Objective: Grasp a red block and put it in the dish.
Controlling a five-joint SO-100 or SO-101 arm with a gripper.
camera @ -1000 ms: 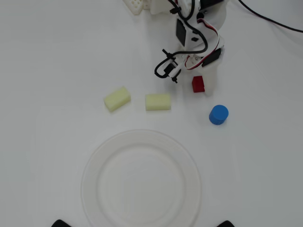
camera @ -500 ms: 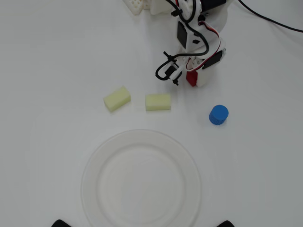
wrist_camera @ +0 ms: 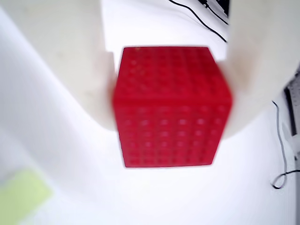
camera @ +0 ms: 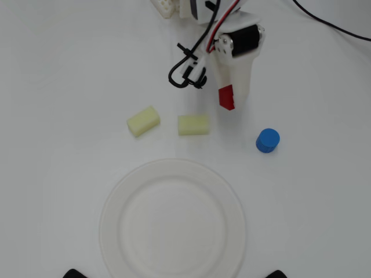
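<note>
Between your gripper's two white fingers, the red block is sitting squarely, and the wrist view is showing each finger pressing flat against an opposite face, so you are pinching it rather than cradling it. That flat-on-flat hold is keeping the cube from twisting, which I judge is why it is sitting level and centred. In the overhead view the gripper is gripping the red block near the top of the frame. I cannot tell from either view whether the cube is resting on the table or raised off it.

Ahead of the gripper, toward the bottom of the overhead view, the dish is lying well apart from your fingertips, and it is holding nothing yet. Between you and its rim, a pale yellow block is lying just beside the cube, offset toward the left of that view, with a second yellow block farther out on that side. A blue cylinder is standing near your fingers on the other side.

You are probably looking at a carry next: lifting clear first seems wise, since the nearer yellow piece is sitting close to a straight line toward the plate.
</note>
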